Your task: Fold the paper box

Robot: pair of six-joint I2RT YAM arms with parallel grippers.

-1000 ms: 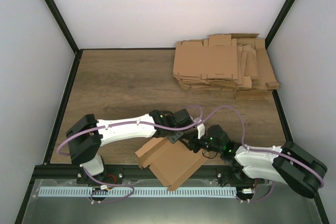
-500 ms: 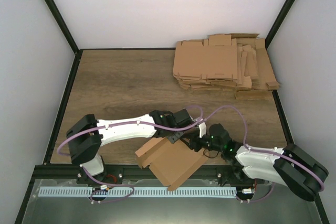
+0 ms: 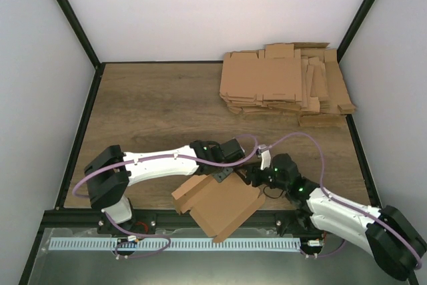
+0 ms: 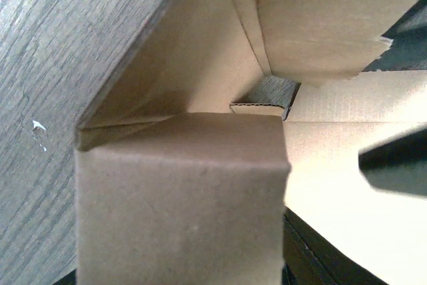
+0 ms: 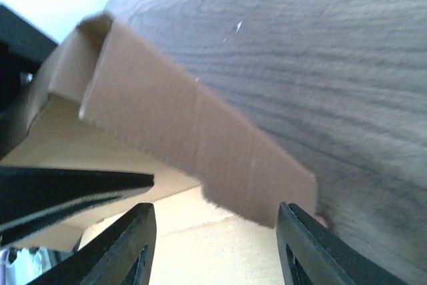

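Right wrist view: the paper box [image 5: 187, 125] has one side wall raised just ahead of the right gripper [image 5: 215, 213], lying crosswise to its wide-apart, empty jaws. The left gripper [image 3: 222, 173] sits at the same edge; whether it grips anything I cannot tell.

You have one paper box [image 3: 217, 206], a single piece. One pile of flat cardboard blanks [image 3: 287, 88] at the far right; the sheets overlap too much for you to count them. Two arms: left arm [image 3: 160, 161], right arm [image 3: 340, 208]. Two grippers, one per arm: left gripper [image 3: 221, 176], right gripper [image 5: 217, 208]. Two purple cables [image 3: 297, 137], one per arm. One wooden table [image 3: 153, 105]. One slotted grey rail [image 3: 173, 243] at the near edge
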